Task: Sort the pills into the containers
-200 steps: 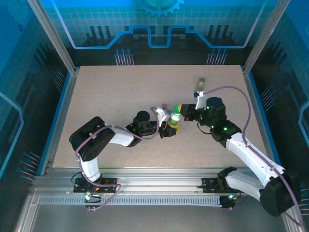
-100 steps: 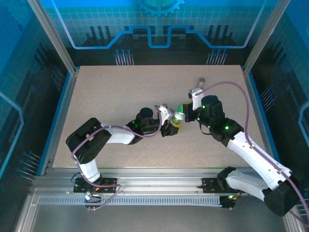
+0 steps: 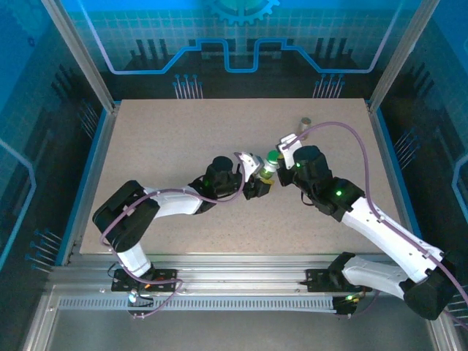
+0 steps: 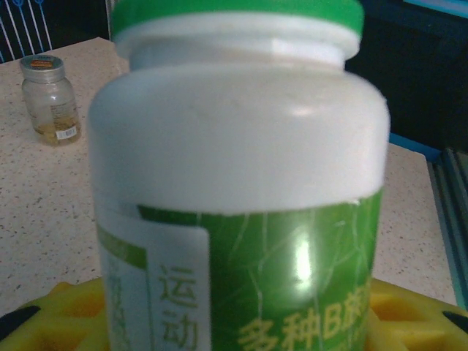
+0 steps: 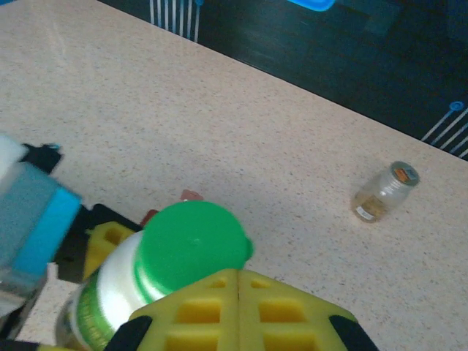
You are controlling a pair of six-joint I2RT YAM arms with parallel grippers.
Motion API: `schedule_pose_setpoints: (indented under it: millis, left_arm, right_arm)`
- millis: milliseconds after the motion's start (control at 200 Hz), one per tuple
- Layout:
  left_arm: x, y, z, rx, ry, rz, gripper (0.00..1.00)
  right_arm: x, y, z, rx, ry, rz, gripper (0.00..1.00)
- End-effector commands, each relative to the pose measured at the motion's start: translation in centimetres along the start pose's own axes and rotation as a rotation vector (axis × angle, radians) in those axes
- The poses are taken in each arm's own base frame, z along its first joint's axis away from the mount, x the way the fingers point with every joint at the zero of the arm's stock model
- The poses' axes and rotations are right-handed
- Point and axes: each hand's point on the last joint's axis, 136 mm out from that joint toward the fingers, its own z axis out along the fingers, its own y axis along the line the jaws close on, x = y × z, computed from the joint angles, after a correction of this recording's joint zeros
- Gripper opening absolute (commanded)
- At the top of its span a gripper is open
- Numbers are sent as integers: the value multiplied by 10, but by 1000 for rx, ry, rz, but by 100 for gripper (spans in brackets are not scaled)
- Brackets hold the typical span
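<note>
The two arms reach in from the near edge of the counter (image 3: 168, 139) and meet around its middle. The left end effector (image 3: 257, 183) is clamped on the green-capped white bottle (image 4: 234, 146), with a yellow pad showing on either side of the bottle's lower body in the left wrist view. From above, the bottle leans, its cap toward the right arm. The right end effector (image 5: 238, 278) sits just beside the green cap (image 5: 191, 245) with its yellow pads pressed together along a thin seam and nothing between them. Just beyond the cap, a small part of the dark red box (image 5: 191, 196) peeks out on the counter, the rest of it hidden. Farther back toward the right rear corner, well apart from the arms, a small clear jar (image 3: 305, 123) stands upright.
</note>
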Motion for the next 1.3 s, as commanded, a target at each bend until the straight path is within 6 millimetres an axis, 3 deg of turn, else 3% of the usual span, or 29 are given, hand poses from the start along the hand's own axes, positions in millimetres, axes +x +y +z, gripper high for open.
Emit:
schedule_pose_setpoints:
  millis: [0, 40, 100, 215, 360, 460, 575, 800, 1096, 1296]
  left_arm:
    - [-17, 1, -1, -21, -8, 50, 0]
    - [-18, -2, -1, -13, -22, 64, 0]
    - [-19, -2, -3, -13, -34, 68, 0]
    - [-18, -2, -3, -17, -33, 76, 0]
    - [-20, -3, -8, -15, -65, 79, 0]
    - [-23, -5, -12, 1, -101, 69, 0]
    - [-24, -8, -14, 21, -114, 59, 0]
    - [-22, -11, -14, 34, -105, 52, 0]
    - [-16, -12, -9, 48, -66, 37, 0]
    - [-15, -11, -4, 47, -25, 38, 0]
  right_arm:
    - [-37, 16, -22, -115, -121, 47, 0]
    - [-41, 18, -25, -133, -133, 74, 0]
    - [-45, 13, -30, -140, -138, 136, 14]
    - [-39, -6, -34, -162, -101, 298, 19]
    - [-5, -34, -20, -149, 2, 450, 26]
    - [17, -39, -2, -194, 58, 544, 30]
    - [25, -33, 15, -265, 89, 621, 33]
    - [18, -19, 34, -352, 98, 683, 37]
    - [-10, -11, 26, -440, 19, 701, 39]
    - [-10, 5, 28, -511, 57, 717, 47]
